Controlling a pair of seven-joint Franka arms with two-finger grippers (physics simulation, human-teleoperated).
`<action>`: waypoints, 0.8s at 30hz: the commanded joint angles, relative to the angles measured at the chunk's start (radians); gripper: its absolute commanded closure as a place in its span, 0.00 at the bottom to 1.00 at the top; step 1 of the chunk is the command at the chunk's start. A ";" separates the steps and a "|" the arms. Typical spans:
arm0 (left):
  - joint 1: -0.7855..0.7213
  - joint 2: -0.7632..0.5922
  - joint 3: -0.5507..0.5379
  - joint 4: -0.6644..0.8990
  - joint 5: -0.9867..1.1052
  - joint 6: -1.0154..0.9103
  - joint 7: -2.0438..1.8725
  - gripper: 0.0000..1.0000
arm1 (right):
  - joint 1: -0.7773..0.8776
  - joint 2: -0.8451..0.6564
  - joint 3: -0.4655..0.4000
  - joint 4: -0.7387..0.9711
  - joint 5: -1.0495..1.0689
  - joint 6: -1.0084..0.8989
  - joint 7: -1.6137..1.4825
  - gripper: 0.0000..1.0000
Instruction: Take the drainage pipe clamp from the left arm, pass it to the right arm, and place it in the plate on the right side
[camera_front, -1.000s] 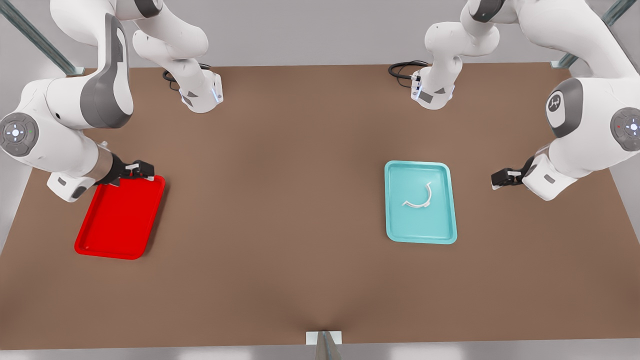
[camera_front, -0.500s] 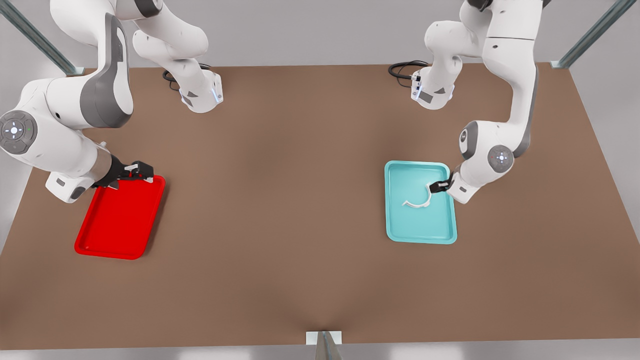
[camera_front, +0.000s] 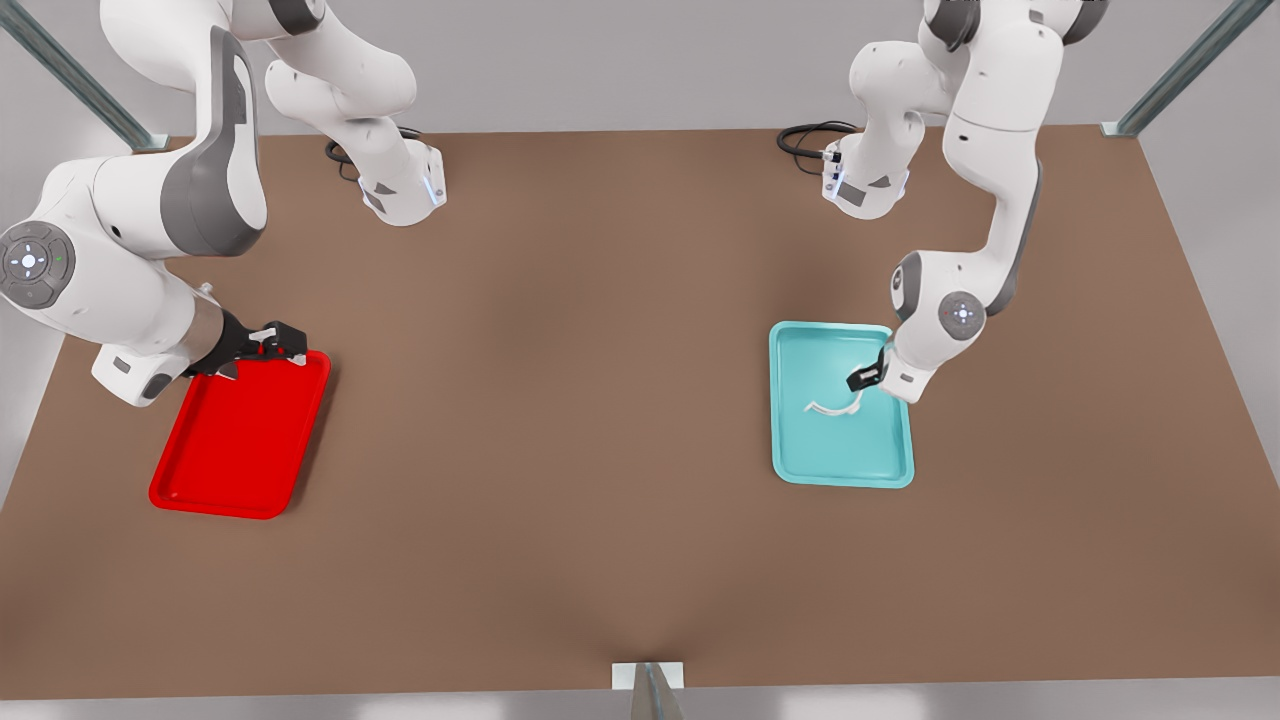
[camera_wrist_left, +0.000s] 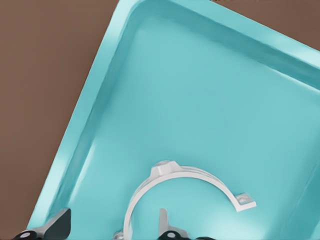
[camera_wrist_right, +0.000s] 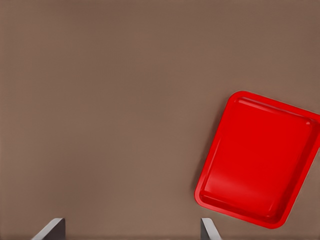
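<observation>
Altogether one drainage pipe clamp, maybe ungrasped, one tray, one plate

White drainage pipe clamp lies flat; red plate bare.

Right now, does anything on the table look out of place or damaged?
Nothing stands out. The white clamp lies whole in the teal tray under the open left gripper; the red tray sits flat.
</observation>
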 joint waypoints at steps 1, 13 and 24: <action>0.000 0.007 0.000 0.000 0.004 0.041 -0.117 0.19 | 0.000 -0.001 0.000 0.000 0.000 0.000 -0.009 0.00; -0.014 0.040 0.000 -0.020 0.004 0.046 -0.116 0.44 | -0.001 -0.001 -0.002 -0.001 0.000 0.000 -0.025 0.00; -0.015 0.043 -0.001 -0.031 0.006 0.046 -0.117 0.62 | -0.003 -0.001 -0.002 -0.001 0.000 0.000 -0.034 0.00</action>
